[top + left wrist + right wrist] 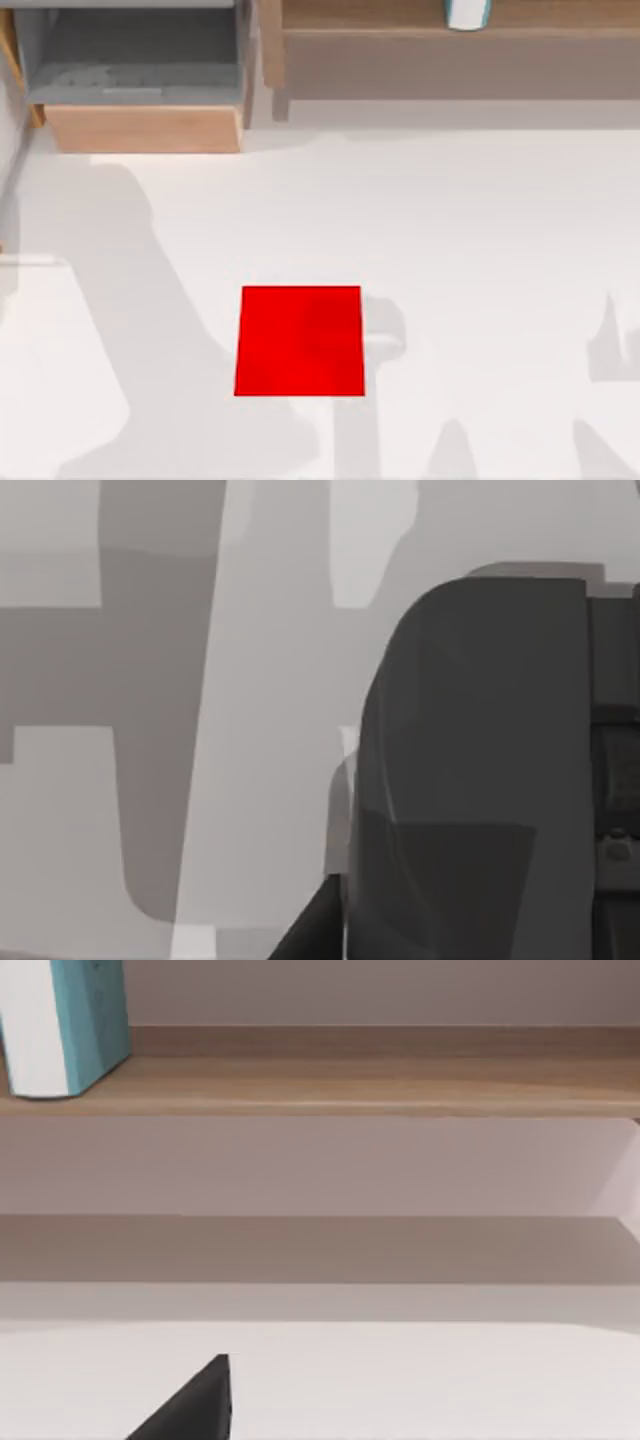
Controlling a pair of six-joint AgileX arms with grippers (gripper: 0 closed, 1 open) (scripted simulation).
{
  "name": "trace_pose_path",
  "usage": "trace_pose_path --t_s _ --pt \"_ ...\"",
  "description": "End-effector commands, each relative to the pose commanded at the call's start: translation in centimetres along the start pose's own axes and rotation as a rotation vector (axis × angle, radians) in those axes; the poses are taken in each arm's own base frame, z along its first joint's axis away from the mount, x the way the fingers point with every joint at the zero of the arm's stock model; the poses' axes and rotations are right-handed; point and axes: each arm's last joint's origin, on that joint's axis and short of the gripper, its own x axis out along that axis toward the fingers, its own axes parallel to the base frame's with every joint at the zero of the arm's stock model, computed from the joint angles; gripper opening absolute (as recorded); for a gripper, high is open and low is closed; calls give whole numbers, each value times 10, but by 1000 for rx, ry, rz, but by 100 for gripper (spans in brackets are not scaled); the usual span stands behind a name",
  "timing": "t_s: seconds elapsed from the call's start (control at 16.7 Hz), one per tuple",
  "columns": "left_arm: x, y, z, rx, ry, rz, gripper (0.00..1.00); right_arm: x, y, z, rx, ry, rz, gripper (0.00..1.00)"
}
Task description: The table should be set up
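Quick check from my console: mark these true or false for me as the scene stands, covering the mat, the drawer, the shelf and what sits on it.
1. A red mat lies flat on the table. True.
2. The drawer at the top view's far left is pulled open. True.
3. A cup stands on the mat. False: the mat is bare.
4. A teal and white object stands on the wooden shelf. True.
5. The mat is blue. False: it is red.
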Motion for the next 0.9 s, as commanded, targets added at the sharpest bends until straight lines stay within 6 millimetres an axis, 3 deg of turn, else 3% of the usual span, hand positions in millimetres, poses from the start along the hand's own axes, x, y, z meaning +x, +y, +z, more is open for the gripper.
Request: trace_pose_path --t_s 0.24,0.54,0.72,0.9 --pt "-15 3 -1 -14 -20 7 0 0 0 0 0 0 0 100" --pt "-87 -8 -13 -57 -126 38 0 0 0 0 0 0 0 100" --pt "-125 -44 -23 -46 -194 41 0 0 0 0 0 0 0 100" --pt "-136 -102 -38 -2 -204 15 0 0 0 0 0 0 0 100"
